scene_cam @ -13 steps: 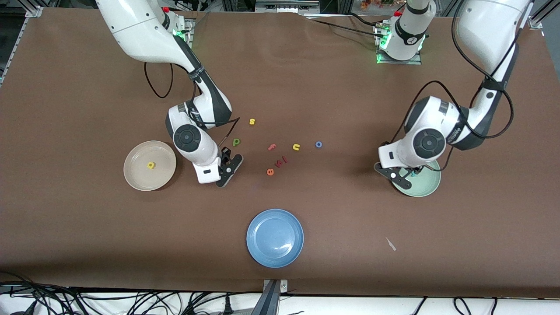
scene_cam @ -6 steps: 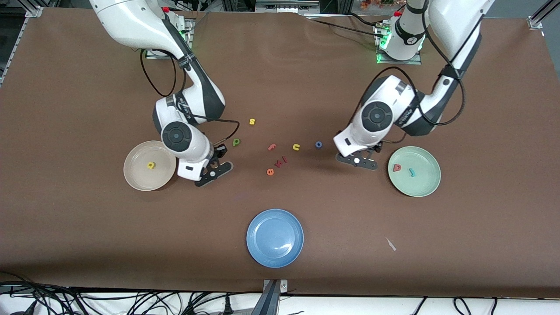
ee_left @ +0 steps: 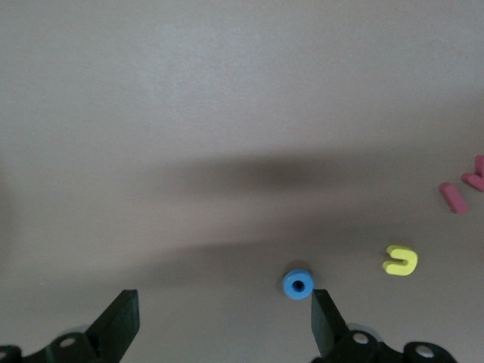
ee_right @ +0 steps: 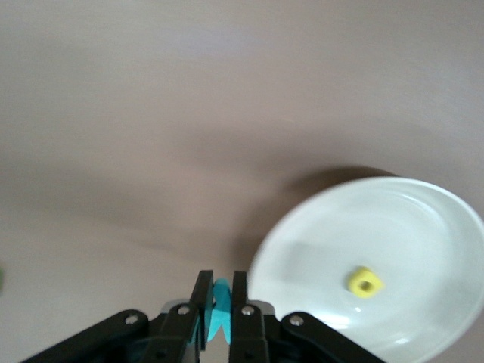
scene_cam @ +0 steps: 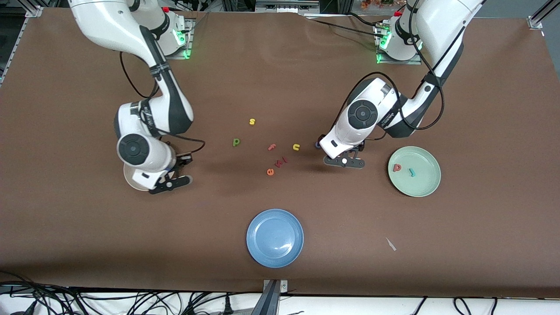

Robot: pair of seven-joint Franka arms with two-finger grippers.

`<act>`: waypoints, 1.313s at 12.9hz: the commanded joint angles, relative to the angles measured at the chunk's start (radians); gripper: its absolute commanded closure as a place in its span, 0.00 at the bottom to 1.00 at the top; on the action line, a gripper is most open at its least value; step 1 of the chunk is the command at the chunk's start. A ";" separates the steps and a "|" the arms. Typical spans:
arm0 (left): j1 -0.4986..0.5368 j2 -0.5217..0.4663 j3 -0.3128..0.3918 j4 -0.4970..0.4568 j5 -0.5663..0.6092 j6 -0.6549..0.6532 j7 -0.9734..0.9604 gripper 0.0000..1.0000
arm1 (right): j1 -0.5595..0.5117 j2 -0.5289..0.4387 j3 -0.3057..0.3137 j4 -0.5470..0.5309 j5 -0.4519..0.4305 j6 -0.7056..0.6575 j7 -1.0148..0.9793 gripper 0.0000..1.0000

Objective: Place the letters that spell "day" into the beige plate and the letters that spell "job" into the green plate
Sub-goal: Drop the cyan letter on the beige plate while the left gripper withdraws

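Teal y (ee_right: 218, 306) sits pinched in right gripper (ee_right: 218, 318) at beige plate (ee_right: 423, 227) rim for dropping beside yellow d (ee_right: 364, 282); left gripper (ee_left: 223, 321) gapes over blue o (ee_left: 298, 284).

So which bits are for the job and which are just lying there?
Job: beige plate, green plate, yellow d, teal y, green letter, blue o, red b, teal j.
Lying about: blue plate, yellow s, yellow u, pink f, orange e.

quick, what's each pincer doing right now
Left pincer: open, holding nothing, over the table just by the blue o.
Right pincer: shut on the teal y, at the rim of the beige plate.
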 commanded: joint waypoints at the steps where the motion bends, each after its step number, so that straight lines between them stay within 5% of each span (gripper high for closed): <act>1: -0.021 0.025 0.004 0.030 -0.016 0.016 -0.039 0.00 | -0.052 0.011 -0.025 -0.006 0.002 -0.012 -0.016 1.00; 6: -0.028 0.033 0.004 0.031 -0.015 0.027 -0.042 0.00 | -0.109 0.051 -0.025 -0.006 0.016 -0.012 -0.113 0.96; 8: -0.028 0.033 0.005 0.031 -0.015 0.027 -0.042 0.00 | -0.106 0.054 -0.023 -0.007 0.016 -0.013 -0.078 0.04; 13: -0.028 0.033 0.004 0.033 -0.015 0.027 -0.042 0.00 | -0.064 0.042 0.012 -0.004 0.017 -0.058 0.041 0.00; 17: -0.027 0.033 0.004 0.033 -0.015 0.027 -0.041 0.00 | -0.053 0.018 0.128 -0.009 0.016 -0.058 0.337 0.00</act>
